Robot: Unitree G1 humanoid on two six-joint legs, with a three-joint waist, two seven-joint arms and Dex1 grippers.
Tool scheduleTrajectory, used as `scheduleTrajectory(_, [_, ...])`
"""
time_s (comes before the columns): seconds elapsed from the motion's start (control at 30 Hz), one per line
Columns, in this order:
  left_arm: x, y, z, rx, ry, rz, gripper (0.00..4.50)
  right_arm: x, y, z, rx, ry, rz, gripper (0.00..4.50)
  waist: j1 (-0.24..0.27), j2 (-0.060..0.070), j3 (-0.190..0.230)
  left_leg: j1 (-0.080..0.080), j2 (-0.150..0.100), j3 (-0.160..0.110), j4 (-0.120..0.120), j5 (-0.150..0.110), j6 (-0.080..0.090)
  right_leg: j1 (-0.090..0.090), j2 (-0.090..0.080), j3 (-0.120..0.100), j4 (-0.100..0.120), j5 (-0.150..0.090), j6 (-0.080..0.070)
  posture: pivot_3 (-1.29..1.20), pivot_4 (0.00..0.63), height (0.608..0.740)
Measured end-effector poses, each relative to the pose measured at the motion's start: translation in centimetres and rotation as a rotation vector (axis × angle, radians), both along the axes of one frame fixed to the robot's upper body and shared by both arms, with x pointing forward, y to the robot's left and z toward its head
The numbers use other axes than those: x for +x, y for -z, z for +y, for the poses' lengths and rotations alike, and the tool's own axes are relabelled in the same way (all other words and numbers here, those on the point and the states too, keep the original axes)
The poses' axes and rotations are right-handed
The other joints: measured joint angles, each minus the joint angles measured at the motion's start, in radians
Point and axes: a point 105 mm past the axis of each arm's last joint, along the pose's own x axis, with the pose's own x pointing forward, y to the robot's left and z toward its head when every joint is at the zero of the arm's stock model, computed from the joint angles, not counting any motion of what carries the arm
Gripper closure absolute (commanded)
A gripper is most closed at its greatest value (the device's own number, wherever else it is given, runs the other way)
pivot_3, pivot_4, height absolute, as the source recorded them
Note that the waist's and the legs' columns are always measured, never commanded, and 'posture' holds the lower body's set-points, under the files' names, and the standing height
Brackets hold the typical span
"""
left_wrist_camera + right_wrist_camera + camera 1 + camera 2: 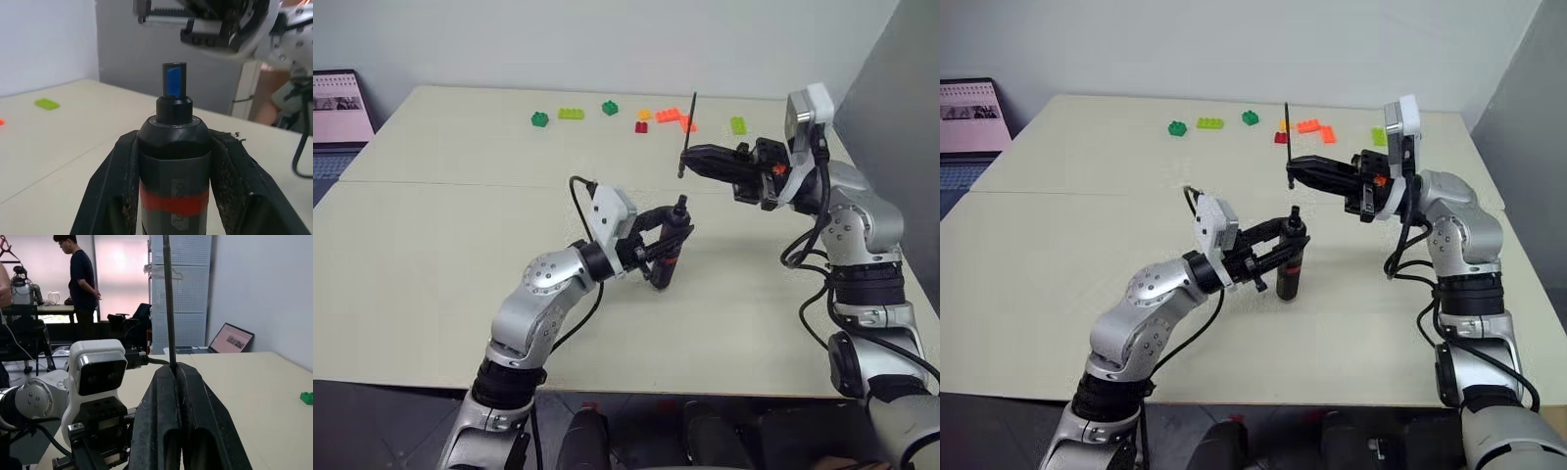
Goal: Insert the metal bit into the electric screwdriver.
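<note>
The electric screwdriver (670,253), black with a red band, stands upright with its narrow tip pointing up. My left gripper (674,237) is shut on its body, and in the left wrist view the fingers (110,186) clamp both sides of the screwdriver (174,147). My right gripper (690,157) is shut on the metal bit (690,117), a thin grey rod held nearly upright. The bit's lower end hangs just above the screwdriver's tip, with a small gap between them. In the right wrist view the bit (168,298) rises from between the shut fingers (156,401).
Several toy bricks lie along the table's far side: green (539,118), lime (571,114), orange and red (668,117), lime (738,124). A laptop (337,113) sits off the table's left edge. A grey wall stands close on the right. A person (80,284) stands far behind.
</note>
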Motion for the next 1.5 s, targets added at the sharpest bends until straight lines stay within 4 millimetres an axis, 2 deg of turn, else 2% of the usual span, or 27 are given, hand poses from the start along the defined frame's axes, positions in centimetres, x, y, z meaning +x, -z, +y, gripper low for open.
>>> scheduleTrajectory(0.17, [-0.5, 1.0, 0.0, 0.051, 0.04, -0.002, 2.86, -0.3, 0.7, -0.7, 0.001, 0.033, 0.044, 4.5, -0.002, 0.001, 0.0, 0.0, 0.0, 0.0, 0.0, 0.0, 0.0, 0.0, 0.0, 0.0, 0.0, 0.0, 0.0, 0.0, 0.15, 0.74])
scheduleTrajectory(0.4, [0.2, 2.4, 0.6, 0.11, 0.027, -0.036, 2.86, -1.1, 0.9, -0.8, -0.008, 0.019, 0.072, 4.5, -0.001, 0.001, 0.001, 0.0, 0.0, 0.0, 0.0, 0.0, 0.0, 0.0, 0.0, 0.0, 0.0, 0.0, 0.0, 0.0, 0.15, 0.74])
scheduleTrajectory(0.63, [0.0, 2.7, 1.0, 0.107, 0.044, -0.074, 2.86, -1.9, 1.6, -0.6, -0.005, -0.005, 0.125, 4.5, -0.001, 0.001, 0.001, 0.0, 0.0, 0.0, 0.0, 0.0, 0.0, 0.0, 0.0, 0.0, 0.0, 0.0, 0.0, 0.0, 0.15, 0.74])
scheduleTrajectory(0.97, [0.2, 2.8, 1.4, 0.105, 0.042, -0.084, 2.86, -1.8, 2.6, -0.4, 0.009, -0.001, 0.17, 4.5, -0.002, 0.001, 0.001, 0.001, 0.0, 0.0, 0.001, 0.0, 0.0, 0.0, 0.0, 0.0, 0.001, 0.0, 0.0, 0.0, 0.15, 0.74])
scheduleTrajectory(1.5, [0.3, 2.9, 1.4, 0.103, 0.036, -0.085, 2.86, -2.2, 2.8, 0.3, 0.032, -0.017, 0.173, 4.5, -0.002, 0.001, 0.001, 0.001, 0.0, 0.0, 0.001, 0.0, 0.0, 0.0, 0.001, 0.0, 0.001, 0.0, 0.0, 0.0, 0.15, 0.74])
